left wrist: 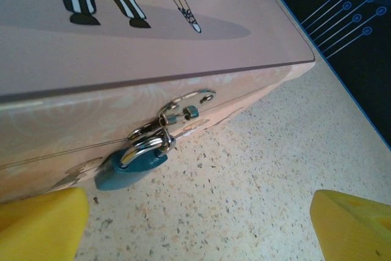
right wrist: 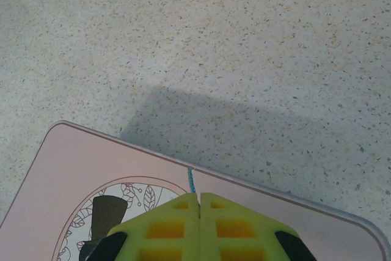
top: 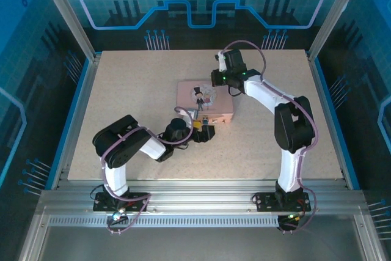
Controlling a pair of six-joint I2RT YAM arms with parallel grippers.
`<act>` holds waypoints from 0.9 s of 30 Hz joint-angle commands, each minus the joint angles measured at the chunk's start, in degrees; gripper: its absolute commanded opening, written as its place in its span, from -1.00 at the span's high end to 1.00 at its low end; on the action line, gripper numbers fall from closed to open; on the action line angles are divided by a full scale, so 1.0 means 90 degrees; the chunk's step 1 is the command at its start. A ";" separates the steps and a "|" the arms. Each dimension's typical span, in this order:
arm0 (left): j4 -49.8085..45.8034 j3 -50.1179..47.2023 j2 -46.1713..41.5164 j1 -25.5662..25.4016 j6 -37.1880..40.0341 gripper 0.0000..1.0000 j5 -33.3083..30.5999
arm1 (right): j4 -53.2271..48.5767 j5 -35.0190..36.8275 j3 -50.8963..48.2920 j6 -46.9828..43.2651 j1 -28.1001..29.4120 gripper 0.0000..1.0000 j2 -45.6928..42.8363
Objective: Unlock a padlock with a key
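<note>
The padlock (left wrist: 125, 172) has a blue body and a silver shackle (left wrist: 146, 145). It hangs from the metal hasp (left wrist: 189, 99) on the front wall of the pink box (top: 204, 101), with its body resting on the table. My left gripper (left wrist: 195, 230) is open just in front of the padlock, with one yellow fingertip (left wrist: 36, 224) below-left of it and the other far right. Neither touches it. My right gripper (right wrist: 200, 197) is over the box lid (right wrist: 91, 175), shut on a thin teal strand (right wrist: 190, 180) that sticks out between its tips. The key is hidden.
The box sits mid-table with its cartoon-couple lid up. The left arm (top: 131, 145) reaches in from the near left. The right arm (top: 287, 120) arches over from the right. The speckled tabletop (top: 122, 90) is bordered by blue rails and glass walls.
</note>
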 commanded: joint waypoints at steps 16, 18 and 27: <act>0.0171 0.0392 0.0167 -0.0422 0.0929 -0.98 -0.0846 | -0.1920 0.2005 0.2155 -0.0019 -0.0242 1.00 0.1447; 0.0193 0.0446 0.0213 -0.0434 0.1000 -0.98 -0.0847 | -0.1970 0.2024 0.2222 -0.0060 -0.0295 1.00 0.1571; 0.0223 0.0685 0.0384 -0.0449 0.0882 -0.98 -0.0535 | -0.2056 0.1704 0.2150 -0.0128 -0.0287 1.00 0.1795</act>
